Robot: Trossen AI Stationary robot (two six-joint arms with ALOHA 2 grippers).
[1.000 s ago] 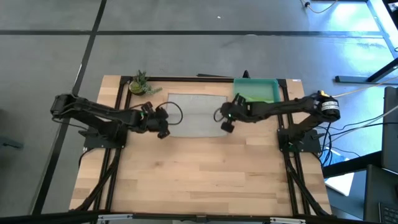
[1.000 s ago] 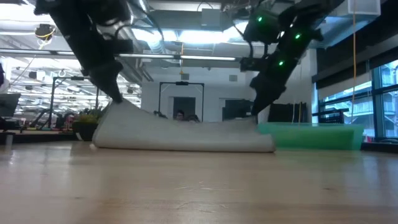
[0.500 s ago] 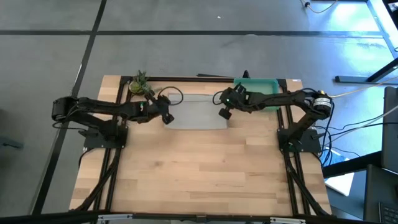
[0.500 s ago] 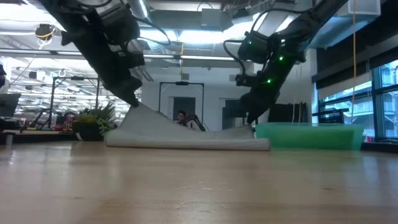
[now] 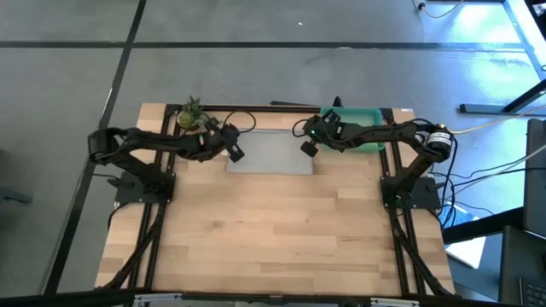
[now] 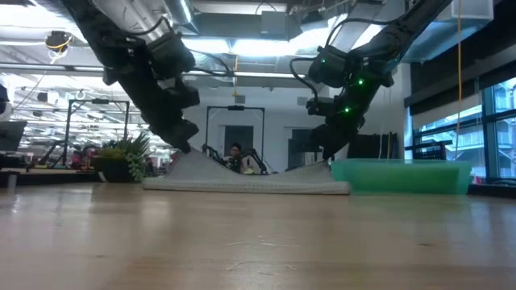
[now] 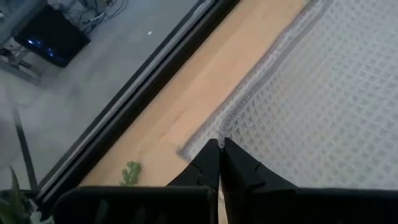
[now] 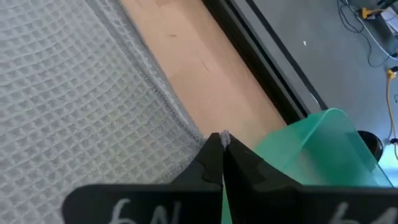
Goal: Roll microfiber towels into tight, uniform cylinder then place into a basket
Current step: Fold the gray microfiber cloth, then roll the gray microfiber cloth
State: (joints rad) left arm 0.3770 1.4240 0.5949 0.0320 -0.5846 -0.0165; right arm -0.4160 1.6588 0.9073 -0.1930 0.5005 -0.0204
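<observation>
The light grey waffle-weave microfiber towel (image 5: 269,153) lies partly on the wooden bench (image 5: 273,230), its far corners held up off it, long axis running arm to arm beside the teal plastic basket (image 5: 363,122), left jaws (image 7: 219,149) and right jaws (image 8: 221,143) each clenched on a far corner.

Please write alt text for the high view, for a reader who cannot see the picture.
Seen from above, two dark robot arms pinch the two far corners of a grey towel lying partly on a wooden table, the left gripper and right gripper both with jaws shut. A teal basket sits at the far right, a small potted plant at the far left.
</observation>
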